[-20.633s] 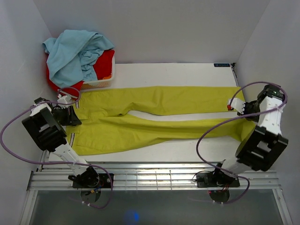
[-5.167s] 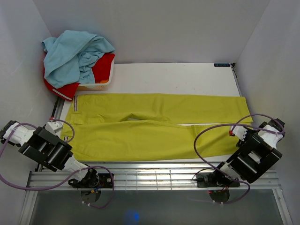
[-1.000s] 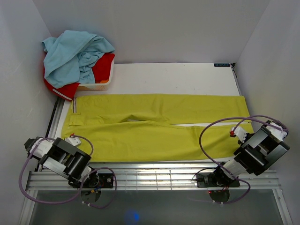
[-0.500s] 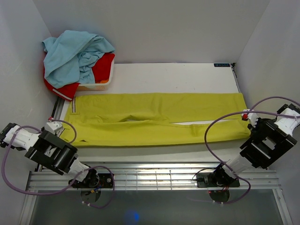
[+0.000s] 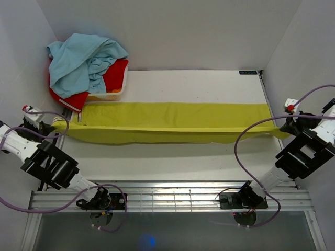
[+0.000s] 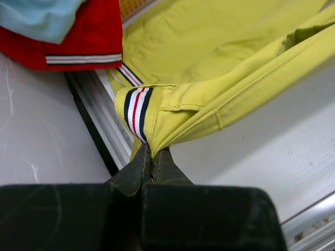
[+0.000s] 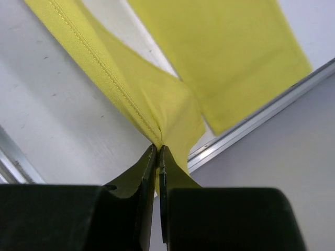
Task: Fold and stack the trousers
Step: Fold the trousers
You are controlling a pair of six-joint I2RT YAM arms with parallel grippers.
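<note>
Light blue garment (image 5: 78, 57), red garment (image 5: 118, 73) near trousers (image 5: 172, 119)

r hand (image 7: 158, 149) pinching trousers (image 7: 157, 112) hem | cloth taut over table (image 7: 57, 120)

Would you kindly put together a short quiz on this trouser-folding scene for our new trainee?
1. True or false: the left pincer and the right pincer are both shut on the trousers.
2. Which part of the trousers does the left pincer hold? A. a leg hem; B. the waistband end by the striped label; C. a knee.
3. Which garment lies on top of the red garment in the far left corner?
Key: 1. true; 2. B; 3. the light blue garment.
</note>
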